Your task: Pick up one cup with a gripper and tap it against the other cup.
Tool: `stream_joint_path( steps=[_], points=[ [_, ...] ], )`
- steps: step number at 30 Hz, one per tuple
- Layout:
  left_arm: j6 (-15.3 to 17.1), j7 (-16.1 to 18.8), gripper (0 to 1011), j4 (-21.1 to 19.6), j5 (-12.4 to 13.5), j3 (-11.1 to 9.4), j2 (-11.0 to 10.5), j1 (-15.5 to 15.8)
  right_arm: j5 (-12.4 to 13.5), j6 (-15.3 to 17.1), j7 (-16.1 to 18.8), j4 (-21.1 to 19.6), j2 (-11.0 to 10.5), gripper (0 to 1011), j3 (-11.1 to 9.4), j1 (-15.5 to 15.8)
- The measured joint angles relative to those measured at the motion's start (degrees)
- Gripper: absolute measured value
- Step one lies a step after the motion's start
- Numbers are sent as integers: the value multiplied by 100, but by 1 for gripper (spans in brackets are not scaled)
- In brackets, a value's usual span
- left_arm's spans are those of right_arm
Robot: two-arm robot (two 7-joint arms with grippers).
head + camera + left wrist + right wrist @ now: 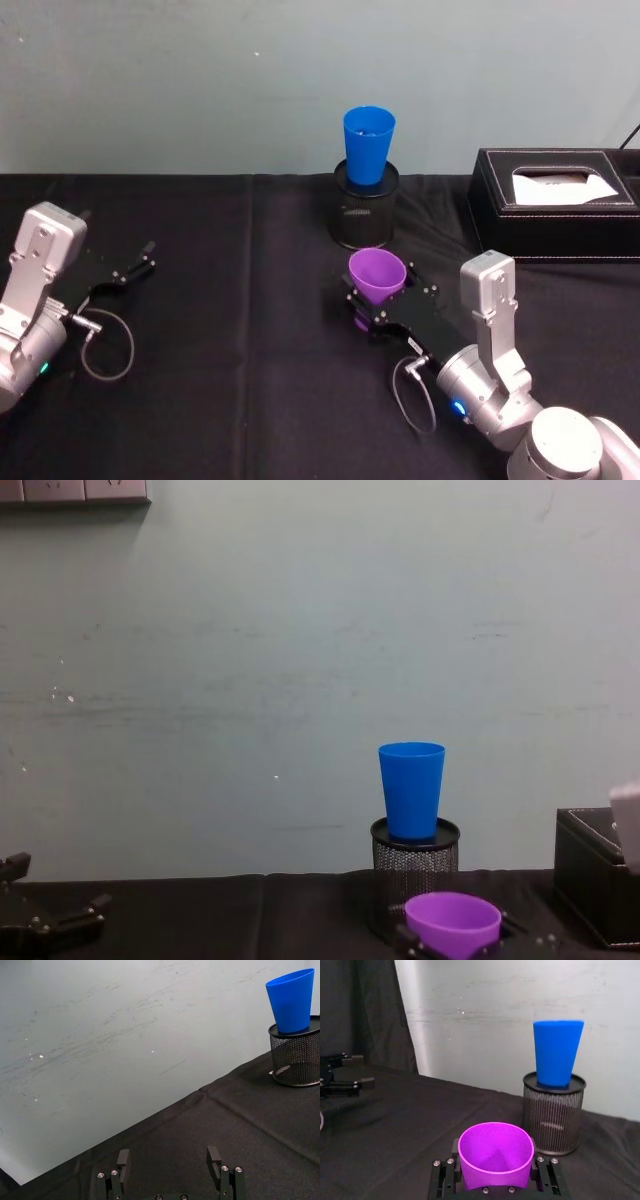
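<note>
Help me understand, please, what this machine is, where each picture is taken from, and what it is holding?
It is a robot with two arms, each ending in a two-fingered gripper. One picture looks down from its head, one looks forward from its chest, and one comes from each wrist. On the black table the right gripper has a purple cup between its fingers. A blue cup sits on a black mesh pen holder, beside a black tissue box. The left gripper rests open and empty at the left.

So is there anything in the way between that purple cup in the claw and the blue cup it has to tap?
Nothing visible blocks it. The right claw is low around the purple cup, just in front of the black mesh holder. The blue cup stands on that holder, higher up, so the purple cup probably has to rise.
</note>
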State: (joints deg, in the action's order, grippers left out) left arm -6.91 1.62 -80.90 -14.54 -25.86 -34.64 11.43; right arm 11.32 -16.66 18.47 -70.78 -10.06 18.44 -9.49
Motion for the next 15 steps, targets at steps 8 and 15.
stream_joint_path(
  steps=[8, 15],
  points=[
    [0, 0, 1000, 0, 0, 0, 0, 0, 121, 16, 139, 50, 71, 878, -78, 30],
    [0, 0, 1000, 0, 0, 0, 0, 0, 172, 171, 137, -482, 16, 1003, -151, 194]
  ],
)
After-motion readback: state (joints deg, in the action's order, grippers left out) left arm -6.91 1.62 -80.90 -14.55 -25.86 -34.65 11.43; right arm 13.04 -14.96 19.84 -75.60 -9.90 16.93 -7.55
